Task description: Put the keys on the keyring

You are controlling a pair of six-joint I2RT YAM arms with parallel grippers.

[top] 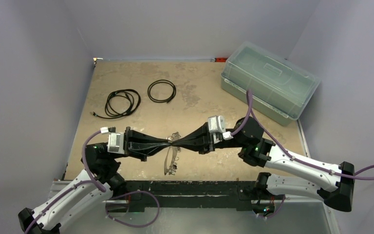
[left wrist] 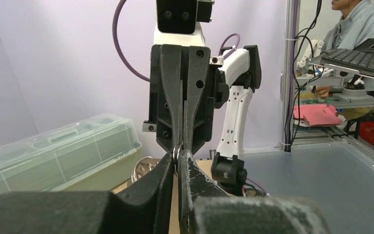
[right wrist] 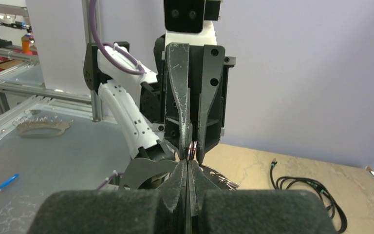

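Top view, grippers: left gripper (top: pixel 168 143) and right gripper (top: pixel 180 142) meet tip to tip above the surface (top: pixel 199 105), close to its near edge and midway between its left and right edges.
Top view, the keyring (top: pixel 169 157): a pale loop hanging from the meeting point, its lower end towards the near edge.
Top view, the keys (top: pixel 174 168): a small dark cluster at the loop's lower end. Their colours are too small to tell, and I cannot tell whether they are threaded on.
Top view, elsewhere: black cable coils (top: pixel 122 103) towards the far left corner, plastic box (top: pixel 270 85) at the far right corner.
Left wrist view, left jaws: slightly open around a thin metal bit of the keyring (left wrist: pixel 175 158). The right jaws are closed directly above it.
Right wrist view, right jaws: pressed together with no gap. I cannot tell whether they hold ring, key or nothing.
Right wrist view, reddish piece (right wrist: pixel 192 148): sits between the left jaws; I cannot identify it.
Risk, slip: the wire is thin and both tips crowd one spot. A sideways tug could pull it free and drop the loop.
Risk, bend: an opposed pull by the two arms could distort the loop.
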